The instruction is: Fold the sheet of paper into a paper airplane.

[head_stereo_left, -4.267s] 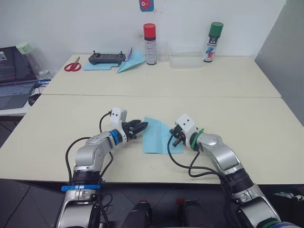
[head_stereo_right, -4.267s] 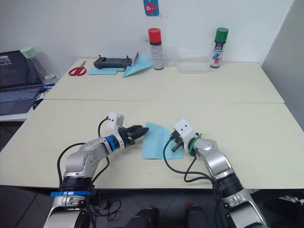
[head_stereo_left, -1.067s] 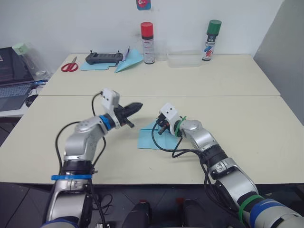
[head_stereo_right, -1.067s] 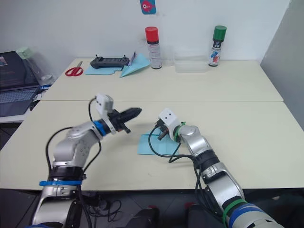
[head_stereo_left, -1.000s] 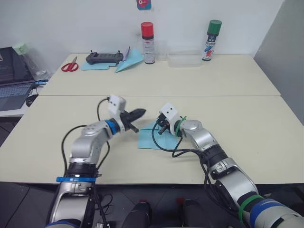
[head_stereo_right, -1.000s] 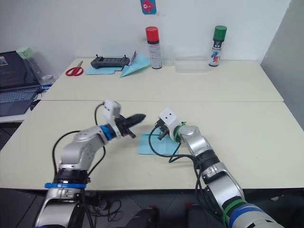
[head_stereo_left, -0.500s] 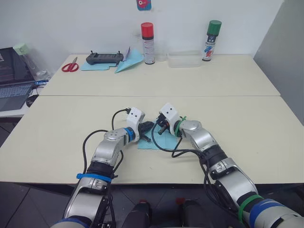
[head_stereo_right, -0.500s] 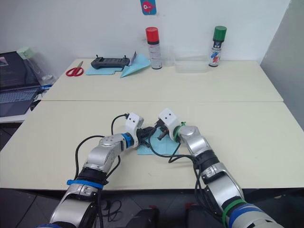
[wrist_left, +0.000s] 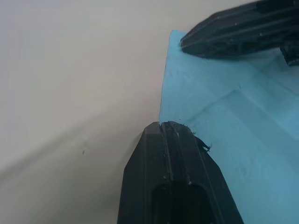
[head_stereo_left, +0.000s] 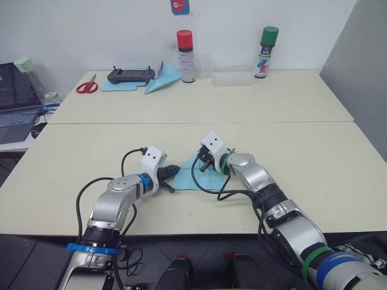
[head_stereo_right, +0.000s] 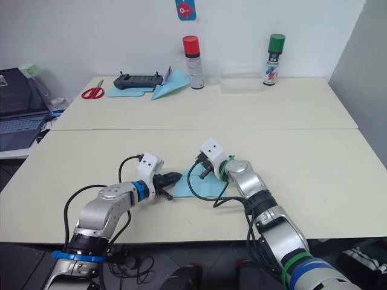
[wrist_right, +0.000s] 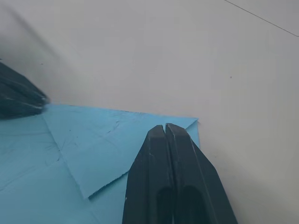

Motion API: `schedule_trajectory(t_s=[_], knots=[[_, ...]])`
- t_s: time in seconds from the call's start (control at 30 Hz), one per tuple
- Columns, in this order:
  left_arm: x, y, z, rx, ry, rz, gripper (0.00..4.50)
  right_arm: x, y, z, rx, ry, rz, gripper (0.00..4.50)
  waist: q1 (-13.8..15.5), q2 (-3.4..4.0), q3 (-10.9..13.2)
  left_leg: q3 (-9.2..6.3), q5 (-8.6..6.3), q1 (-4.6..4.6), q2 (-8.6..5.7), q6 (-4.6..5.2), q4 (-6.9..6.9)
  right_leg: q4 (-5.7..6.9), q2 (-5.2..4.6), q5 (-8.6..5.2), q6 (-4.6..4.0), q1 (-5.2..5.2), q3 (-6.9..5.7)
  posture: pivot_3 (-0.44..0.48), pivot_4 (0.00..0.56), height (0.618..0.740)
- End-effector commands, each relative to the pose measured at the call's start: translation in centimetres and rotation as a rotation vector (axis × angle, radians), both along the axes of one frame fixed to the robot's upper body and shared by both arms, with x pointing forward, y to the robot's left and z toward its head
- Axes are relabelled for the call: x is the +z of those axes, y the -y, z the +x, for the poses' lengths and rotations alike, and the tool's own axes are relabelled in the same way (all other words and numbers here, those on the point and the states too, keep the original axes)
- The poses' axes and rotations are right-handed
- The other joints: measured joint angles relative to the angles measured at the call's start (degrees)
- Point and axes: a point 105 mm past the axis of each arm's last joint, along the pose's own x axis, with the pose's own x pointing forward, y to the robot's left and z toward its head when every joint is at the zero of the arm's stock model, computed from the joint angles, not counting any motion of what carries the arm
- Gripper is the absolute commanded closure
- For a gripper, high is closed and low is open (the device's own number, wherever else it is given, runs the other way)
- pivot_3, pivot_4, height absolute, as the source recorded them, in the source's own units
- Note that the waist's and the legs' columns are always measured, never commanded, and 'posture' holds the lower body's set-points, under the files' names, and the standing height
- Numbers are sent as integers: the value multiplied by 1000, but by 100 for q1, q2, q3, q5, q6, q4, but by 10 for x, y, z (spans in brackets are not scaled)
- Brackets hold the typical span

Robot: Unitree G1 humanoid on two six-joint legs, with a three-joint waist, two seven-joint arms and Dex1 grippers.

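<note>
- Here, the sheet of paper [head_stereo_left: 195,179] is seen flat on the near table [head_stereo_left: 72,157], between the two grippers, partly folded with one corner flap turned over.
- Its folded point is aimed away from the robot; the long axis cannot be told for sure, since the sheet is partly covered by the right gripper.
- The left gripper [head_stereo_left: 174,170] is laid low at the sheet's left edge, fingers pressed together, tips touching the paper edge in the left wrist view [wrist_left: 174,135].
- The right gripper [wrist_right: 164,127] is held over the sheet's far corner, fingers closed with nothing between them, tips on or just above the folded flap.
- On the far table, a second light blue paper dart [head_stereo_left: 162,80], a flat blue sheet [head_stereo_left: 115,86], a black controller [head_stereo_left: 130,75], red scissors [head_stereo_left: 87,87], a red-capped spray can [head_stereo_left: 185,47], a green-capped spray can [head_stereo_left: 265,43] and a clear tray [head_stereo_left: 232,76] are noted.
</note>
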Motion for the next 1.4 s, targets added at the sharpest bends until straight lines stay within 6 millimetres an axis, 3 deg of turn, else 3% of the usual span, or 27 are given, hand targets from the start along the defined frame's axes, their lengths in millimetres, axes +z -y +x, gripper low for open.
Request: schedule_trajectory(t_s=[0.03,0.1,0.17,0.33,0.57,0.7,0.87,1.03,1.4], knots=[[34,-5,17,37,181,10,4476,-9,3,-1,-2,-33,-28,4500,11,1,1,1,0,0,1,0,0,0,0,0,0,-1,1,0,150,740],[59,7,26,24,266,-49,4476,-9,3,-1,2,-30,-28,4500,33,-3,3,-5,1,-5,4,-1,1,0,0,0,-2,-4,0,0,150,740],[67,25,30,-25,298,-43,4476,-7,4,-1,5,-26,-26,4500,68,-3,3,-7,1,-10,6,-2,2,-1,0,0,-3,-4,-4,0,150,740],[35,43,31,-95,231,79,4476,-3,2,-1,9,-12,-17,4500,30,0,1,15,1,-4,2,-4,-1,-1,0,0,-3,-3,2,0,150,740],[-16,35,30,-54,82,199,4476,25,-13,-5,64,87,115,4500,22,0,3,-1,1,-12,2,-4,1,-1,4,1,-3,-6,-6,0,150,740],[-19,45,25,-100,90,192,4476,31,-28,-14,111,77,177,4500,18,0,3,0,0,-12,2,-3,0,0,4,0,-2,-7,-6,0,150,740],[-17,45,26,-98,109,201,4476,12,-33,-14,85,10,119,4500,25,0,2,3,0,-11,-2,-4,0,0,5,0,-3,-6,-7,0,150,740],[-18,42,24,-99,106,210,4476,-10,-18,-5,-22,-47,34,4500,21,0,2,2,0,-7,0,-3,-1,0,6,0,-3,-4,-7,0,150,740],[-25,40,19,-101,81,210,4476,-17,45,23,-336,-8,-22,4500,127,8,-10,-1,1,0,-6,-2,1,0,5,0,-2,3,-3,0,150,740]])
